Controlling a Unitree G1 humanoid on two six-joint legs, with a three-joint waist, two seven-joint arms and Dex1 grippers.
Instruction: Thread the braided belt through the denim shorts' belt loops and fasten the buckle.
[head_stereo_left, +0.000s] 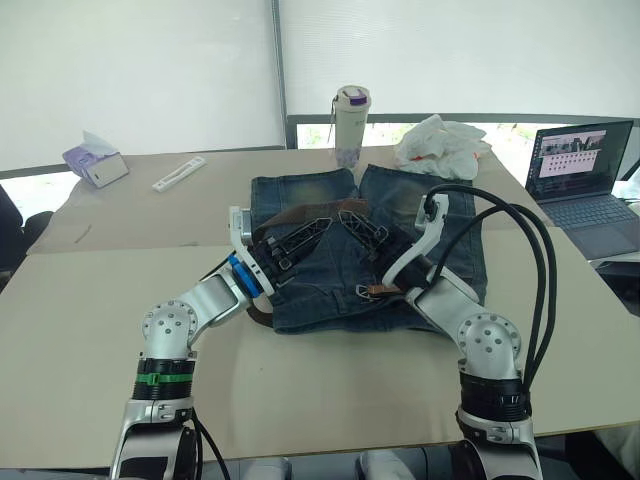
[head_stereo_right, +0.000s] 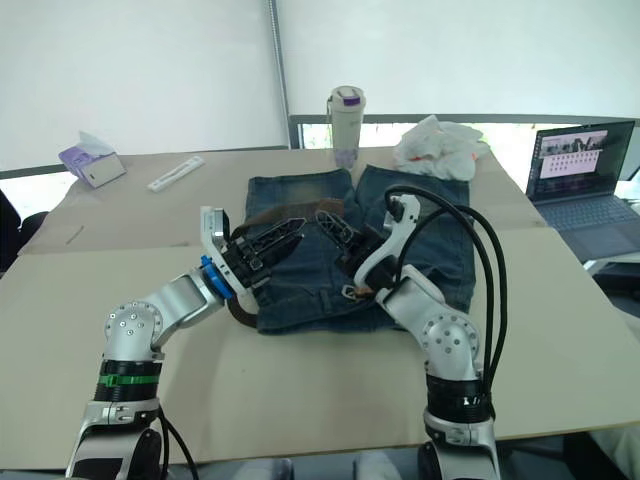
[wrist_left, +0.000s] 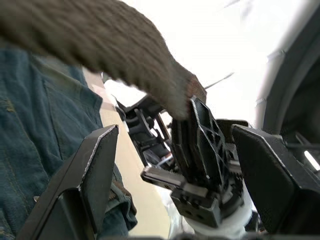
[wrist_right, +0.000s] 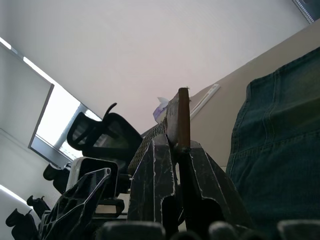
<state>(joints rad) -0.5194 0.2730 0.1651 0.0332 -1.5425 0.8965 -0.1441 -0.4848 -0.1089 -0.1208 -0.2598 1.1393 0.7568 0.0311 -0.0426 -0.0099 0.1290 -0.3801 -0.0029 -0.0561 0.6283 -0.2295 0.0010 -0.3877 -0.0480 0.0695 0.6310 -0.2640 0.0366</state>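
The shorts (head_stereo_left: 365, 250) lie flat on the surface (head_stereo_left: 120, 300), the belt (head_stereo_left: 300, 212) partly draped over them, buckle (head_stereo_left: 366, 291) unfastened. The right claw (wrist_right: 175, 150) pinches the belt's tip; the left claw (wrist_left: 170, 165) gapes empty, so most threading looks undone.

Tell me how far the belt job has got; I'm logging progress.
Done: the blue denim shorts lie flat on the table, and the silver buckle rests at their waistband. In hand: the right end effector is shut on the tip of the dark brown braided belt, holding it above the shorts, with the open left end effector beside it. Left: I can't tell how many loops are threaded; the buckle is unfastened.
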